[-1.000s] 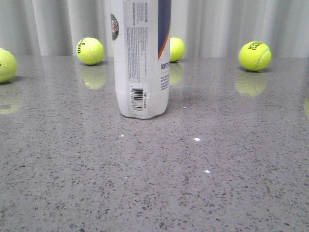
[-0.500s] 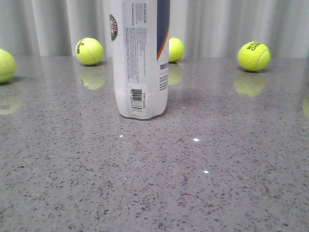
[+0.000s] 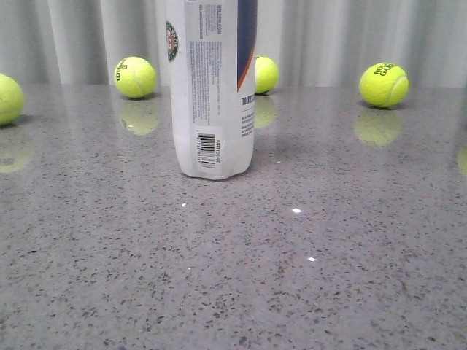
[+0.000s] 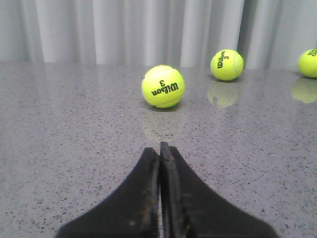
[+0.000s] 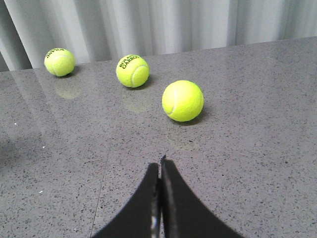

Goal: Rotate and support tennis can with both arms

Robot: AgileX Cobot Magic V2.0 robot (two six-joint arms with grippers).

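Observation:
The tennis can (image 3: 213,87) stands upright on the grey speckled table in the front view, its top cut off by the frame. It shows white text panels, a barcode, a navy panel with an orange stripe and a round green badge. No gripper shows in the front view. My left gripper (image 4: 159,148) is shut and empty, low over the table, pointing at a tennis ball (image 4: 163,86). My right gripper (image 5: 160,163) is shut and empty, with a ball (image 5: 183,100) ahead of it. The can does not show in either wrist view.
Tennis balls lie at the back of the table: one at far left (image 3: 9,98), one left of the can (image 3: 135,77), one behind it (image 3: 265,74), one at right (image 3: 384,84). A pale curtain (image 3: 350,36) hangs behind. More balls show in the wrist views (image 4: 227,65) (image 5: 132,71) (image 5: 59,62).
The front view has shifted slightly; the can and balls sit a few pixels further left than in the earliest picture. Nothing else has visibly changed.

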